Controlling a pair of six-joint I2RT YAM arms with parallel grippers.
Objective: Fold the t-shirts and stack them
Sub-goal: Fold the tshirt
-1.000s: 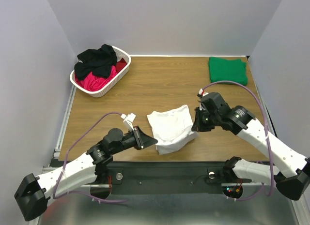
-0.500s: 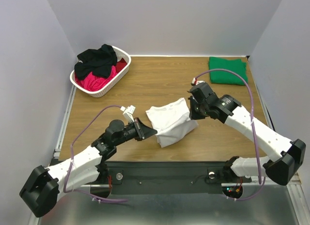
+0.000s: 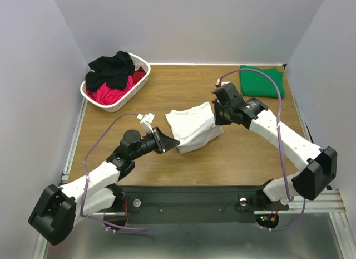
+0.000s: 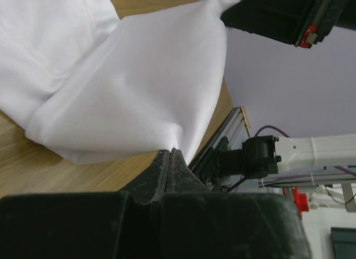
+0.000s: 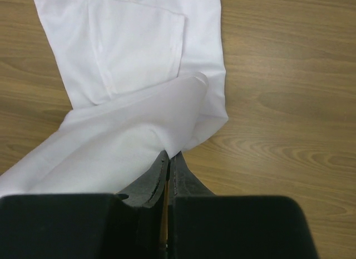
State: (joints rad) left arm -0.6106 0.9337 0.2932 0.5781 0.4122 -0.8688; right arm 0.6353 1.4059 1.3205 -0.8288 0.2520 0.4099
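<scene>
A white t-shirt (image 3: 192,128), partly folded, lies in the middle of the wooden table (image 3: 167,92). My left gripper (image 3: 171,143) is shut on its near left corner; the pinched cloth shows in the left wrist view (image 4: 139,97). My right gripper (image 3: 215,115) is shut on its right edge; the cloth (image 5: 133,131) shows in the right wrist view, a flap lifted off the lower layer. A folded green t-shirt (image 3: 261,81) lies at the far right. Black (image 3: 111,68) and red/pink (image 3: 111,93) t-shirts are heaped in the basket.
A white lattice basket (image 3: 130,94) stands at the far left corner of the table. Grey walls close the left, back and right sides. A metal rail runs along the table's left edge (image 3: 75,139).
Both grippers have carried the white t-shirt's near edge away from the arm bases, toward the far side. The shirt has shifted slightly up the table and is more folded over itself.
</scene>
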